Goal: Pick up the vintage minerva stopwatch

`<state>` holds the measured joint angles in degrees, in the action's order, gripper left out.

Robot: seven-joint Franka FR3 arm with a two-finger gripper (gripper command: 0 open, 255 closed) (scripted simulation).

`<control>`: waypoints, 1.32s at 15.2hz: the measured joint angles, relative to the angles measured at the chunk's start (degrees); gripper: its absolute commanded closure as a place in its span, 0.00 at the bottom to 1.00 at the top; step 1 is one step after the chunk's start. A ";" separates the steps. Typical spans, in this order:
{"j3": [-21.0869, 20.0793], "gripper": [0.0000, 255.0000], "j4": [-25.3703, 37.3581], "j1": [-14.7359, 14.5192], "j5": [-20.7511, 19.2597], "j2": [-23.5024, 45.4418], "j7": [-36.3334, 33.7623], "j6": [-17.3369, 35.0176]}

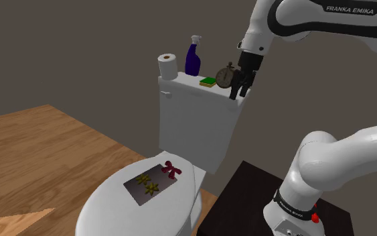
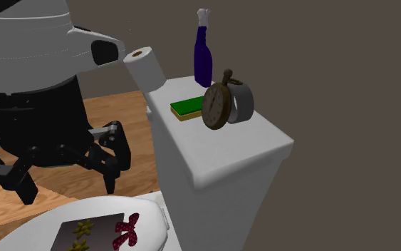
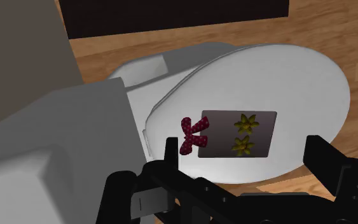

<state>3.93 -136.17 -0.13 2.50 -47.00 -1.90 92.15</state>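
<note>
Second exterior view, stopwatch [image 2: 216, 107] apart from pincer [image 2: 69, 187]

Arm [image 1: 354, 144]: white glossy rounded shells, dark grey bands at the joints. The upper link carries a dark band with white FRANKA EMIKA lettering [image 1: 351, 9]. The lowest link has a black ring [image 1: 294, 201] with small white print, unreadable, and a red dot [image 1: 314, 218] beside it. Gripper [image 1: 240, 91] is all black with a boxy body and two blocky fingers [image 3: 323, 159]; there is a small grey plate [image 3: 149, 202] on the hand in the wrist view. In the second exterior view, a white shell has a dark oval recess [image 2: 106, 51]. Stand [image 1: 247, 189]: dark box, near-black top.
</note>
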 measured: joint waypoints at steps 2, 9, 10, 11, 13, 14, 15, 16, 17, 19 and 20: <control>0.49 0.00 0.54 0.15 -0.28 0.54 0.47 0.06; 7.51 0.00 10.36 1.63 -3.21 9.72 7.40 0.26; 8.34 0.00 11.81 1.70 -3.35 11.10 8.22 0.34; 9.54 0.00 14.05 1.74 -3.50 13.27 9.42 0.41; 11.49 0.00 17.61 1.87 -3.60 16.27 11.44 0.07; 12.57 0.00 19.23 1.97 -3.61 17.78 12.57 0.10; 13.53 0.00 21.24 2.02 -3.53 19.26 13.59 -0.34; 14.50 0.00 23.39 2.00 -3.30 21.04 14.59 -0.60; 15.71 0.00 25.37 2.11 -3.12 22.72 15.91 -0.81; 17.94 0.00 29.04 2.29 -2.50 26.02 18.37 -1.11; 18.91 0.00 31.18 2.36 -2.06 27.62 19.43 -1.64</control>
<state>22.84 -104.99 2.23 0.44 -19.38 17.53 90.51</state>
